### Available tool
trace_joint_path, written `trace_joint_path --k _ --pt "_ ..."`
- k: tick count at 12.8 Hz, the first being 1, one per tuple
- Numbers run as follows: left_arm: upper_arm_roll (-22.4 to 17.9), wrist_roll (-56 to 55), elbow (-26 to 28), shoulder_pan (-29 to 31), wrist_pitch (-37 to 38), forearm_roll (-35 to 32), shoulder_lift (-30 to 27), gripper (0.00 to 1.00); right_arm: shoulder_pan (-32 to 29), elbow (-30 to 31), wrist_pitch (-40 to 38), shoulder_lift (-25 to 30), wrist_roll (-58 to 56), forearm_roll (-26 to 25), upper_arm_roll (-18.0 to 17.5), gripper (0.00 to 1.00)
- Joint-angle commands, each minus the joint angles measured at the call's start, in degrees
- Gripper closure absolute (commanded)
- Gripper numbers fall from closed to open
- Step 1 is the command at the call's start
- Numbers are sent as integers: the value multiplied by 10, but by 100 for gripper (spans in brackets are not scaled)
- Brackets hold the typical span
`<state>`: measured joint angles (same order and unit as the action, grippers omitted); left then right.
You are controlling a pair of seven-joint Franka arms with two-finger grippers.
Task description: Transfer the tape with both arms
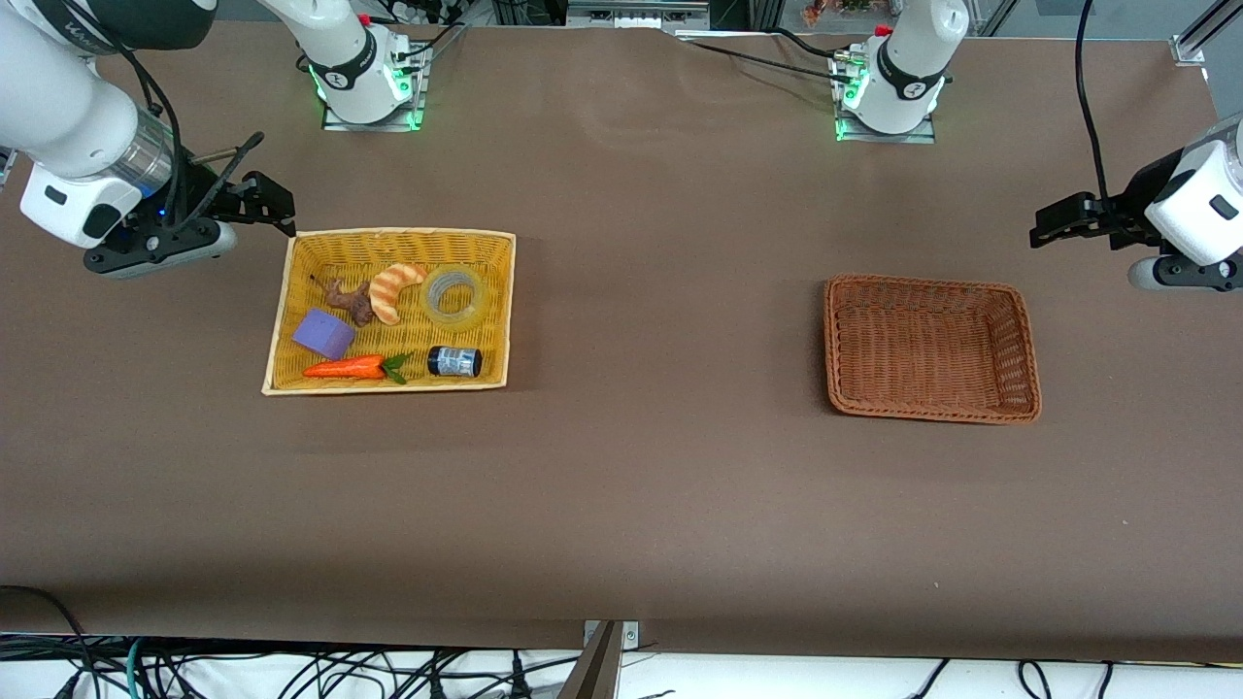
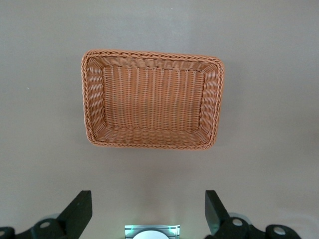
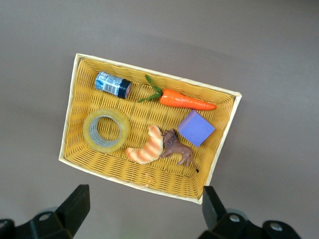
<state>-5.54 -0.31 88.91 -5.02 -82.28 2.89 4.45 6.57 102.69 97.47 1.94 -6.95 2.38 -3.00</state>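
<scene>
The tape (image 1: 454, 295), a translucent yellowish ring, lies flat in the yellow basket (image 1: 282, 320), beside a croissant; it also shows in the right wrist view (image 3: 105, 130). My right gripper (image 1: 277, 202) is open and empty, up in the air over the table beside the yellow basket's corner at the right arm's end; its fingers (image 3: 75, 206) stand wide apart. My left gripper (image 1: 1054, 221) is open and empty, up over the table beside the brown basket (image 1: 1024, 340) at the left arm's end; its fingers (image 2: 79, 211) stand wide apart.
The yellow basket also holds a croissant (image 1: 393, 288), a brown toy animal (image 1: 352, 301), a purple block (image 1: 324, 333), a carrot (image 1: 350, 368) and a small black jar (image 1: 454, 361). The brown basket (image 2: 94, 99) holds nothing. Bare brown table lies between the baskets.
</scene>
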Motion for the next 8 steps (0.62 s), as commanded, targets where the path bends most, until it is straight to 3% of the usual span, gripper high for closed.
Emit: trace_joint_path --k 1,8 --pt "0 9 -15 0 2 4 10 0 -1 -14 -21 -4 -3 3 -5 0" --pt "0 9 -15 0 1 4 10 0 2 -34 -33 -14 -3 3 -6 0"
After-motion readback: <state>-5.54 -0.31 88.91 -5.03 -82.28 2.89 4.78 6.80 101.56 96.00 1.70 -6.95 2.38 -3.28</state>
